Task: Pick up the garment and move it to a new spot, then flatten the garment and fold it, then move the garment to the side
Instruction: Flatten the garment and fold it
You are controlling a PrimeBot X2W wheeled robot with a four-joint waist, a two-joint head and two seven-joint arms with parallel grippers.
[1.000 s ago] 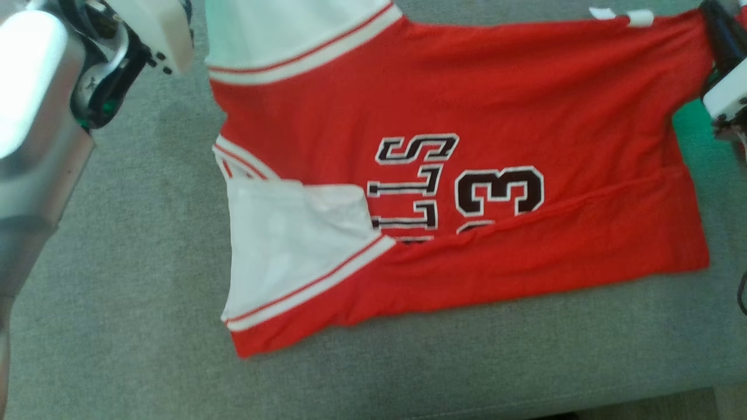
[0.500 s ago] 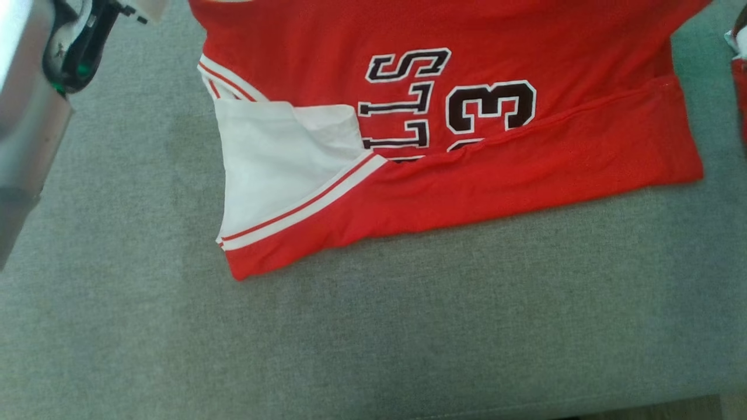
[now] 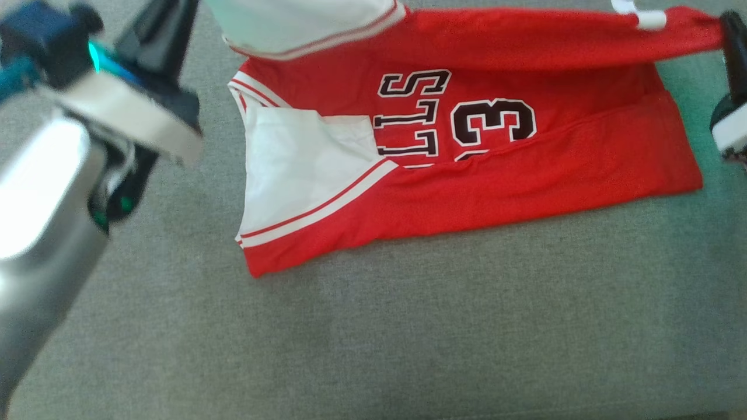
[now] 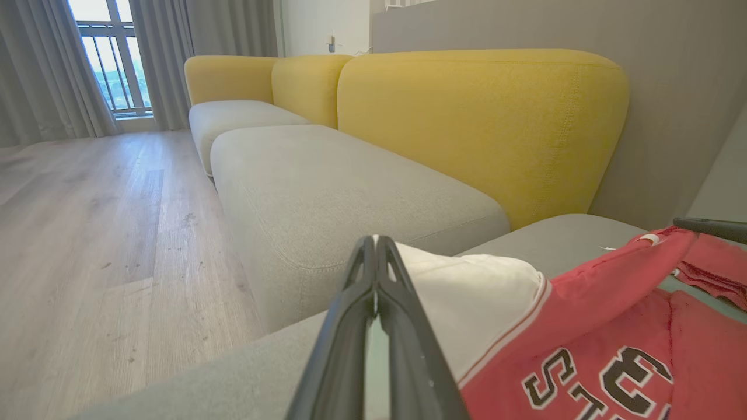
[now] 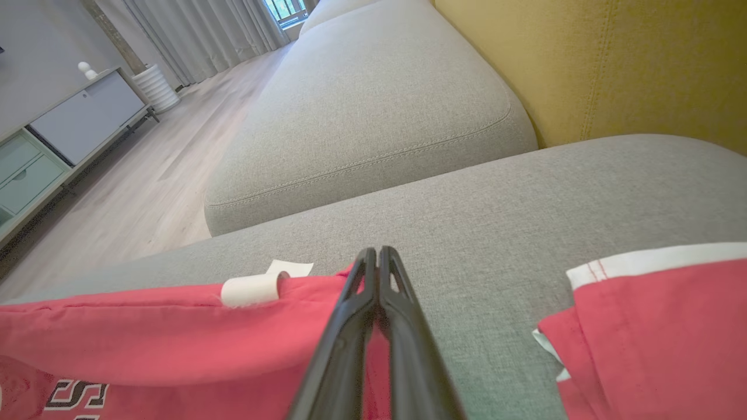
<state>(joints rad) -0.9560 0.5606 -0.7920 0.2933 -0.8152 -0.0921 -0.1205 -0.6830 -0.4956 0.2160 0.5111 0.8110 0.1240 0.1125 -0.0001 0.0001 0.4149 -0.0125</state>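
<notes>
On the grey seat cushion (image 3: 408,326): red garment (image 3: 525,175), lettering up, near long edge folded over the print, one white sleeve tucked flat at the left end. Far edge raised off the cushion and stretched taut between both grippers, with a white label (image 3: 648,17) sticking up near its right end.

Behind the cushion: yellow backrest (image 4: 478,116). Past the left end: second grey seat (image 4: 327,186), then wooden floor (image 4: 87,233), curtains (image 4: 35,64) and a window (image 4: 111,58). From the right wrist, far off across the floor: low cabinet (image 5: 70,128) against the wall. Just beside the right gripper, on the same cushion with a strip of grey showing between: red cloth with white trim (image 5: 653,326); cannot tell whether part of the garment. Silver left forearm (image 3: 41,192) blocks the head view's left side.

Left gripper (image 4: 374,240): clenched, fingers pressed together, nipping the edge of the lifted white sleeve; held above the cushion's left end. Right gripper (image 5: 378,252): clenched the same way on the red hem corner; enters at the head view's upper right, fingers low over the cushion and aimed towards the second seat.
</notes>
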